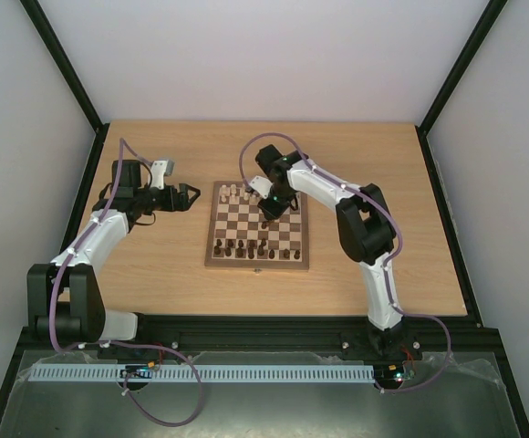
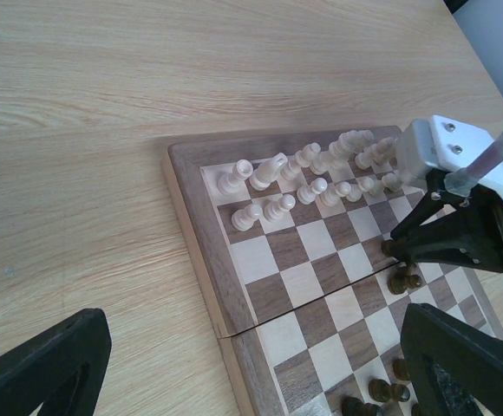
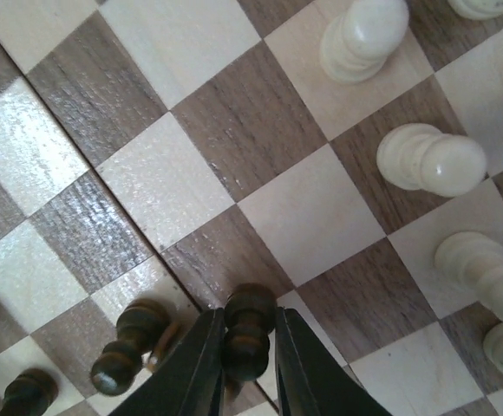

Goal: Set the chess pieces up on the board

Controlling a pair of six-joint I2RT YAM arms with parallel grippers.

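The board (image 1: 255, 265) lies in the middle of the table. Pale cream pieces (image 1: 237, 193) stand on its far side and dark brown pieces (image 1: 254, 246) on its near side. My right gripper (image 1: 272, 212) is over the board's middle, shut on a dark pawn (image 3: 250, 325) held upright just above the squares. In the right wrist view, another dark piece (image 3: 130, 342) is close on the left and cream pieces (image 3: 429, 160) stand to the right. My left gripper (image 1: 191, 195) is open and empty, off the board's far left corner. The left wrist view shows the board's edge (image 2: 199, 225), the cream rows (image 2: 308, 178) and the right gripper (image 2: 399, 256).
A dark seam (image 2: 321, 299) crosses the board's middle where its halves meet. Bare wooden table (image 1: 383, 265) lies around the board. Black frame posts and white walls (image 1: 82, 91) bound the table at the sides.
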